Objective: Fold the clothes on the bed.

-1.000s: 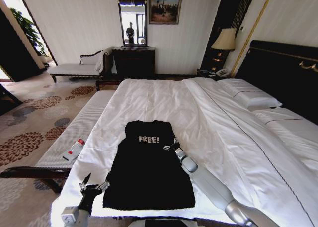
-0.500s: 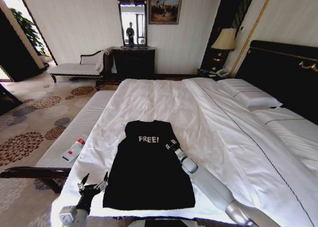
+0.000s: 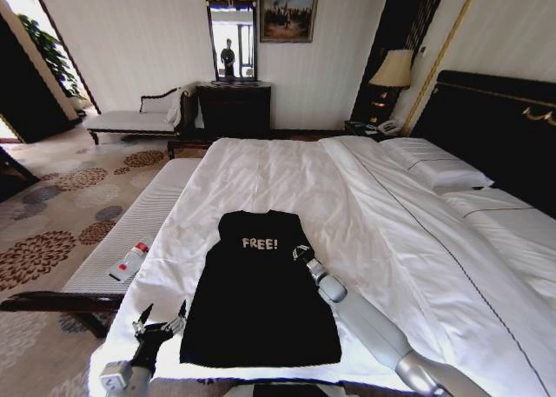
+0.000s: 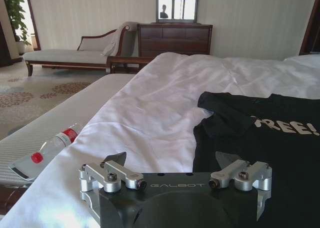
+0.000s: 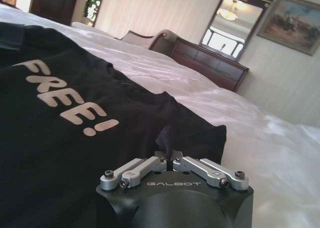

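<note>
My left gripper has slid back, jaws wide, empty; right gripper pinches the shirt sleeve closed. Soft cloth, best gripped at edges

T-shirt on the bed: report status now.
Left gripper open, off the shirt's lower left corner. Right gripper shut on the T-shirt sleeve. Shirt flat on the bed. Nothing in the way.

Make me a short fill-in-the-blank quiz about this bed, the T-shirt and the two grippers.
1. The white lettering on the black T-shirt reads ____.
2. The T-shirt lies on the white ____.
3. The right gripper has its jaws shut on the shirt's ____.
4. The left gripper, near the shirt's hem corner, has its jaws ____.

Missing words: FREE!; bed; sleeve; open
</note>
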{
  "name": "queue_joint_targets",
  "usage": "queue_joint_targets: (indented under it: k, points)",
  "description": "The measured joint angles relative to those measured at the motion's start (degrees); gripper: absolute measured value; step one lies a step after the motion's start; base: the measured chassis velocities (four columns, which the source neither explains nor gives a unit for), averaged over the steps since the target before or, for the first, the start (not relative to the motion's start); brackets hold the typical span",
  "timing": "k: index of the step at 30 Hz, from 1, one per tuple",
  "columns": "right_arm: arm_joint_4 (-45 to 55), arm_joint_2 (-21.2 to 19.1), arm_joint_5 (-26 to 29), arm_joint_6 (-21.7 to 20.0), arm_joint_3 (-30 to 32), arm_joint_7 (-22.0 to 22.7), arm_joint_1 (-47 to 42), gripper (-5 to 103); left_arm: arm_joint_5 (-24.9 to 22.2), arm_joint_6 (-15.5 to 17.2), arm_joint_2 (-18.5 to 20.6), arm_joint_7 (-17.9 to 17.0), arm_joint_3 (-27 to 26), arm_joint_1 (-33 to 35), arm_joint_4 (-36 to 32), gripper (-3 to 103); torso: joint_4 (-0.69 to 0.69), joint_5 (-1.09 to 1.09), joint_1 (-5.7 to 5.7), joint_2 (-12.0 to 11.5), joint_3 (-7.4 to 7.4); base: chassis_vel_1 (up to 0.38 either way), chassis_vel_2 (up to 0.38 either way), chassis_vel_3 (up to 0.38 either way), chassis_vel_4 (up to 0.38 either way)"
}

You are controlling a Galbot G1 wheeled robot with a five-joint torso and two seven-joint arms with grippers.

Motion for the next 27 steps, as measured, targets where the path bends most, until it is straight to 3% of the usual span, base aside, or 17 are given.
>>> queue_joint_targets:
  k: [4,6,9,17,27]
  points:
    - [3.0,0.9,12.7,-5.4,3.5,3.2,-1.1,1,0.2,-0.2,-0.1,0.0,0.1,0.3,-0.4,100,0.0,0.0,0.0,0.0,0.0,0.0,0.0,0.0,0.0]
    - [3.1,1.0,13.6,-5.7,3.8,3.5,-1.1,1,0.2,-0.2,-0.1,0.0,0.1,0.3,-0.5,100,0.0,0.0,-0.01,0.0,0.0,0.0,0.0,0.0,0.0]
    - [3.3,1.6,19.3,-7.8,6.9,5.8,-0.8,1,0.4,-0.2,-0.1,0.0,0.2,0.3,-0.8,100,-0.01,-0.01,0.0,0.0,0.0,0.0,0.0,0.0,0.0]
    - [0.9,3.6,24.4,-9.8,12.2,9.9,0.6,1,0.6,-0.9,-0.3,0.3,0.2,0.4,-0.3,100,0.01,0.0,0.0,0.0,0.0,0.0,0.0,0.0,0.0]
    - [-1.9,3.5,24.7,-9.9,13.8,11.0,1.2,1,0.6,-1.0,-0.3,0.3,0.3,0.5,-0.6,100,0.0,0.0,0.0,0.0,0.0,0.0,0.0,0.0,0.0]
